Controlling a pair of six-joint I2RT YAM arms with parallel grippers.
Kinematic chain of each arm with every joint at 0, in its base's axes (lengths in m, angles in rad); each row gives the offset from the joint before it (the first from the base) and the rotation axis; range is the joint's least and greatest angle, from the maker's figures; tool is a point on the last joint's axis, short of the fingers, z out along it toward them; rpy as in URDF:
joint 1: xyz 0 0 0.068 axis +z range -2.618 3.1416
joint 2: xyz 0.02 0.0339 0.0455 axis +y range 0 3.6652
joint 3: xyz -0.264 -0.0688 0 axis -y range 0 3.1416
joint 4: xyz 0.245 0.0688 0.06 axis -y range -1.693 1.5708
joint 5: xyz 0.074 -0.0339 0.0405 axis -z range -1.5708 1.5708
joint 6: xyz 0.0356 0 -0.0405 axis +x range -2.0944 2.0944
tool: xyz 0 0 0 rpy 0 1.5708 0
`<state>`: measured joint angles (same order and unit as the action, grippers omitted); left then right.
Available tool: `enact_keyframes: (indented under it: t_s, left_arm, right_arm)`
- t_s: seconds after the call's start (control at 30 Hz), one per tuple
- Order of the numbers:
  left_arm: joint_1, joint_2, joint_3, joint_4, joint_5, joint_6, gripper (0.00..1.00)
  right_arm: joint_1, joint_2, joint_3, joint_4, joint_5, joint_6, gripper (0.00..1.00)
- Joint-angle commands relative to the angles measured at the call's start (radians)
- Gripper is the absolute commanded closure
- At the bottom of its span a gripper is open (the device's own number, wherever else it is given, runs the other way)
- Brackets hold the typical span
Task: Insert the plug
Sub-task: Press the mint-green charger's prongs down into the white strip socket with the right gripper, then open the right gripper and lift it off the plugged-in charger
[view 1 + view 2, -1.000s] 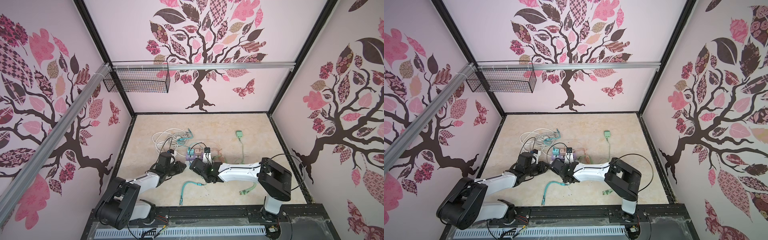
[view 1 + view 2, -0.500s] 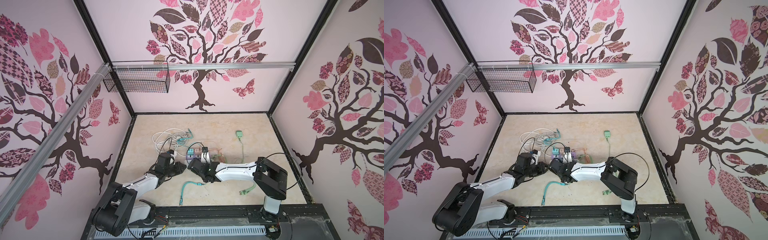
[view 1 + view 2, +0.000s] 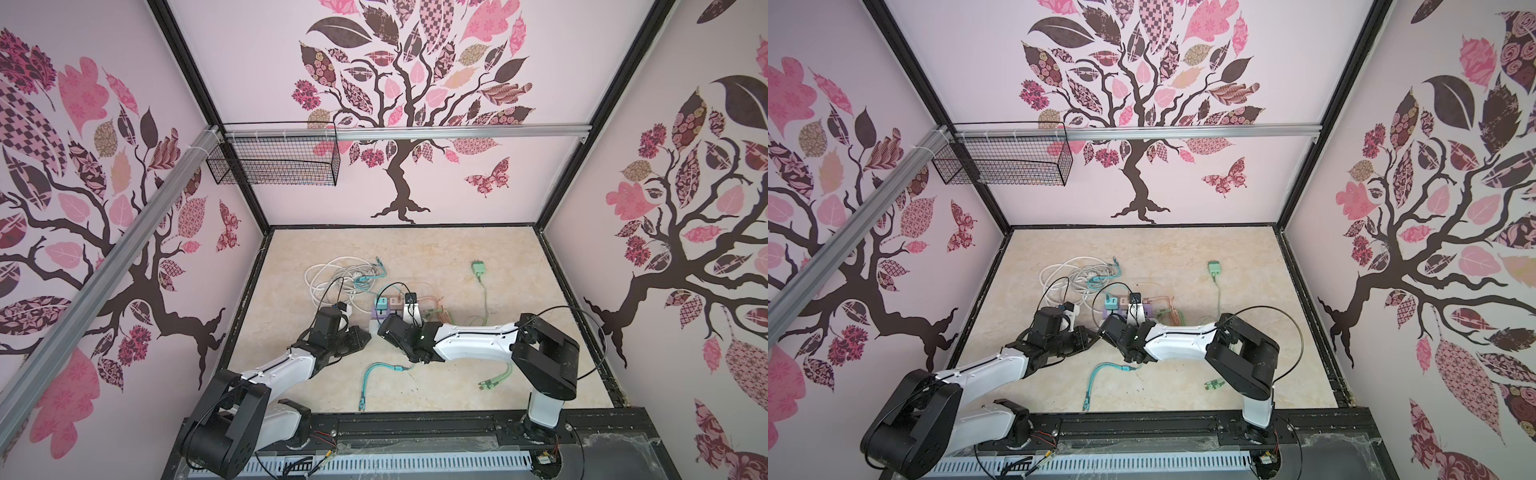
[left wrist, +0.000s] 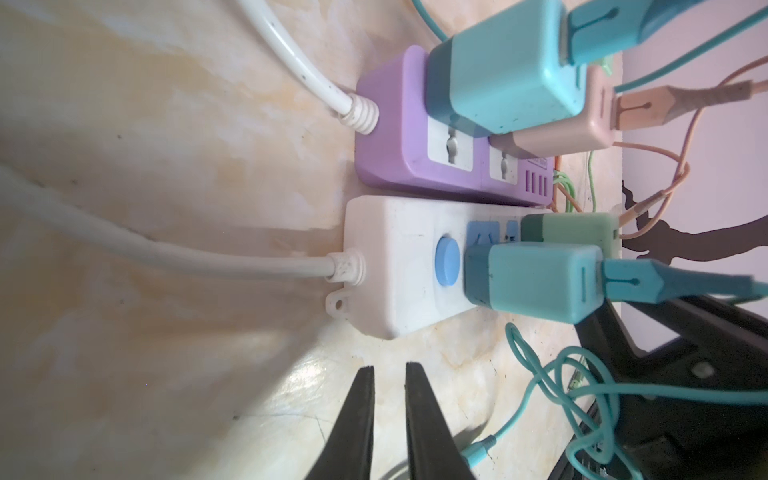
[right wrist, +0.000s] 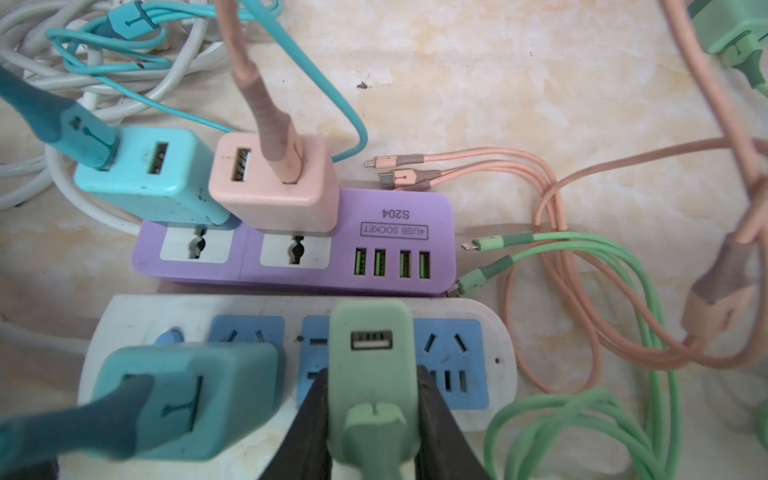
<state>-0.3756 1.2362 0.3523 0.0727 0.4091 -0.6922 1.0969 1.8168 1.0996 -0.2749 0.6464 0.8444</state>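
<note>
My right gripper (image 5: 371,374) is shut on the pale green plug (image 5: 371,357), one black finger on each side. The plug stands at the middle blue socket of the white power strip (image 5: 498,332); I cannot tell whether its prongs are seated. In the left wrist view the green plug (image 4: 569,230) sits behind a teal plug (image 4: 536,282) on the white strip (image 4: 395,232). My left gripper (image 4: 390,368) is shut and empty, on the floor just off the strip's cord end. In both top views the right gripper (image 3: 388,328) (image 3: 1111,328) and left gripper (image 3: 361,338) (image 3: 1090,336) nearly meet.
A purple strip (image 5: 440,224) lies against the white one, holding a teal charger (image 5: 149,174) and a pink charger (image 5: 270,187). Pink and green cables (image 5: 561,249) loop beside the strips. Coiled white cords (image 3: 332,278), another green charger (image 3: 478,268) and a loose teal cable (image 3: 374,374) lie on the floor.
The right arm has edged slightly left over the strips, still shut on the green plug. The left arm has shifted a little; its gripper stays beside the strip.
</note>
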Motion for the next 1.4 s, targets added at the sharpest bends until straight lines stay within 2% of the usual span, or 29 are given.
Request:
enact_keyframes:
  t_s: [0.0,0.33,0.5,0.77,1.0,1.37]
  left_arm:
    - [-0.003,-0.021,0.023,-0.021,-0.019,0.011,0.82]
    - [-0.003,-0.028,0.044,-0.038,-0.023,0.008,0.82]
    - [-0.003,-0.038,0.051,-0.052,-0.027,0.010,0.82]
    - [-0.003,-0.051,0.082,-0.090,-0.044,0.024,0.82]
    - [-0.003,-0.064,0.113,-0.122,-0.065,0.029,0.82]
    - [-0.001,-0.118,0.179,-0.225,-0.096,0.055,0.82]
  right_arm:
    - [0.000,-0.043,-0.020,-0.121,-0.079,-0.025,0.75]
    - [0.000,-0.108,0.001,-0.135,-0.104,-0.048,0.51]
    - [0.000,-0.133,-0.002,-0.134,-0.136,-0.044,0.45]
    - [0.001,-0.198,-0.031,-0.129,-0.185,-0.052,0.44]
    - [0.000,-0.272,-0.072,-0.140,-0.285,-0.105,0.43]
    - [-0.034,-0.494,-0.202,-0.126,-0.359,-0.247,0.40]
